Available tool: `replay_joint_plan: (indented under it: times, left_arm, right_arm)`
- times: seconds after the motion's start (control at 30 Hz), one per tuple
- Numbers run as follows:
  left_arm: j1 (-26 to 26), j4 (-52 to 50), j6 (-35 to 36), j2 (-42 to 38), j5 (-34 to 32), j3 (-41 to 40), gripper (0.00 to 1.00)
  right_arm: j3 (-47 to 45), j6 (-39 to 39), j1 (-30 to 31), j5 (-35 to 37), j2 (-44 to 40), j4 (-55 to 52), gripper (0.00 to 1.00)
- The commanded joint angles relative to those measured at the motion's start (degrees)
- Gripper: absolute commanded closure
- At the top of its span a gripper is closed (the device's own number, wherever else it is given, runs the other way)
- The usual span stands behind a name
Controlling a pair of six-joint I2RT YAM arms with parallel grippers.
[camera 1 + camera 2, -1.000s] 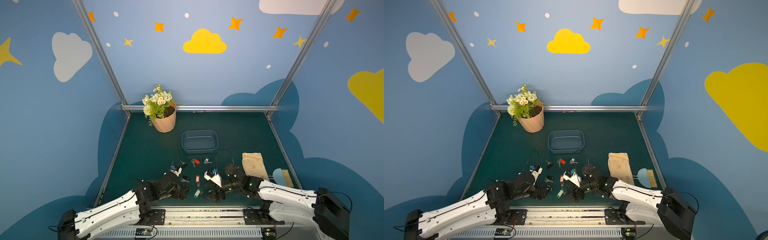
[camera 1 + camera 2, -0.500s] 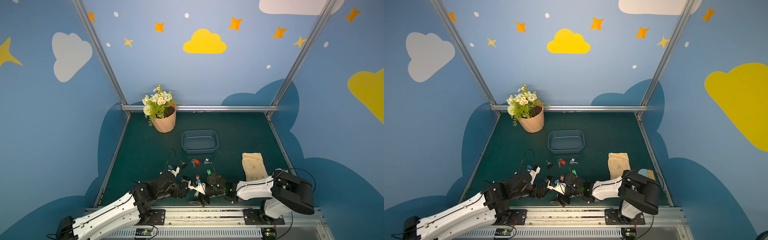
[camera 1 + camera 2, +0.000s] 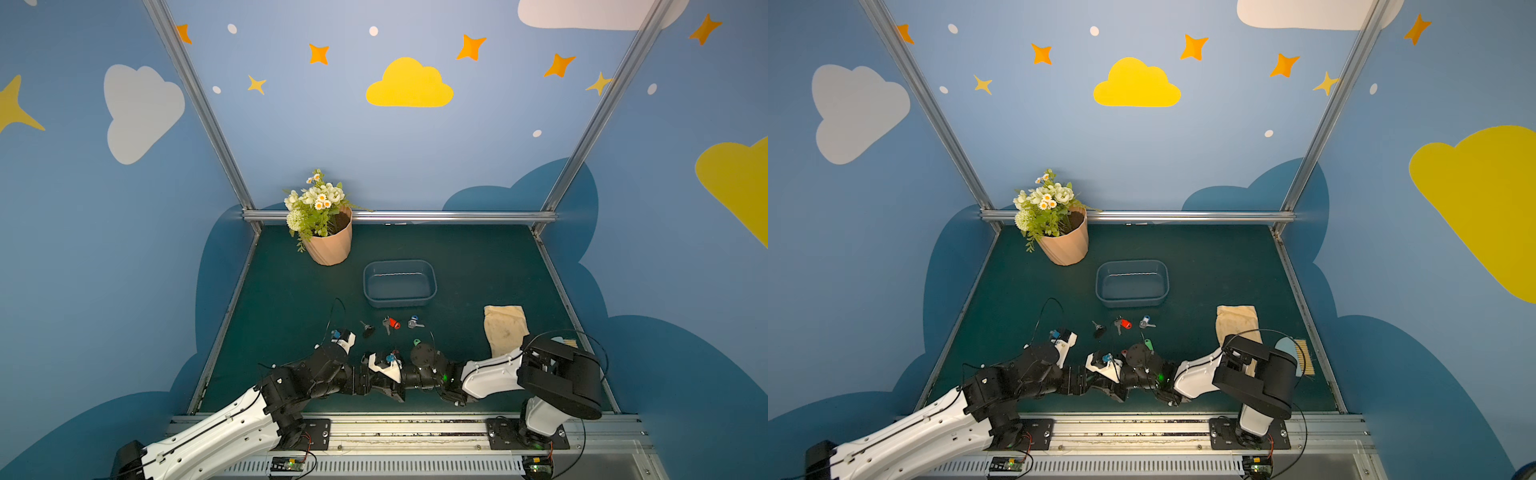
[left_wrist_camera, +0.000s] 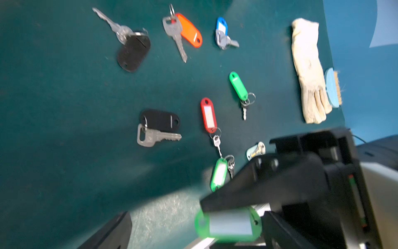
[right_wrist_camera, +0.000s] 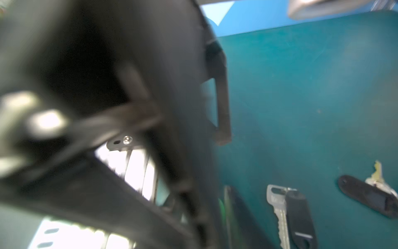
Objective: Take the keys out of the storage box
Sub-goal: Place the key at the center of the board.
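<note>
The blue-grey storage box (image 3: 400, 283) (image 3: 1132, 283) stands with nothing in it in both top views. Several keys lie on the mat in front of it, among them a red-tagged one (image 3: 391, 323), a blue-tagged one (image 4: 221, 28) and a black-fobbed one (image 4: 159, 120). Both grippers meet at the front centre. My right gripper (image 4: 217, 207) reaches in from the right, shut on a blurred green-tagged key (image 4: 228, 224) held off the mat. My left gripper (image 4: 196, 235) stands open, the tag hanging between its fingers (image 4: 112, 232).
A peach flowerpot (image 3: 330, 245) stands at the back left. A cream glove (image 3: 505, 332) and a pale blue brush (image 4: 332, 88) lie at the right. The front rail (image 3: 395, 428) runs on the near side of the two grippers.
My right arm has swung left along the front edge and its jaws have narrowed onto the green-tagged key. The left arm has edged away from the centre, jaws still wide.
</note>
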Motion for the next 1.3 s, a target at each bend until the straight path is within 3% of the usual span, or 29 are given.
replay_joint_plan:
  times: [0.0, 0.23, 0.63, 1.0, 1.27]
  left_arm:
    - [0.7, -1.3, 0.0, -1.0, 0.3, 0.2, 0.0]
    - [2.1, -1.5, 0.0, -1.9, 0.3, 0.3, 0.0]
    - [6.1, -3.7, -1.2, -1.5, -3.6, 0.5, 0.0]
    - [14.2, -1.4, -0.1, 1.9, -3.7, -0.4, 0.0]
    - [17.0, -1.0, 1.7, 2.6, -2.9, -0.1, 0.0]
  right_arm:
    - [-1.5, 0.0, 0.0, 0.2, -1.3, 2.7, 0.78]
    - [-3.0, 0.5, -0.1, 0.2, -1.4, 2.7, 0.92]
    - [1.3, 2.0, 2.3, 0.8, 2.8, -3.0, 0.91]
    - [2.7, 3.6, 1.2, 4.5, 9.2, -1.1, 0.79]
    - [1.8, 2.8, -0.2, 2.5, 8.1, -1.1, 0.58]
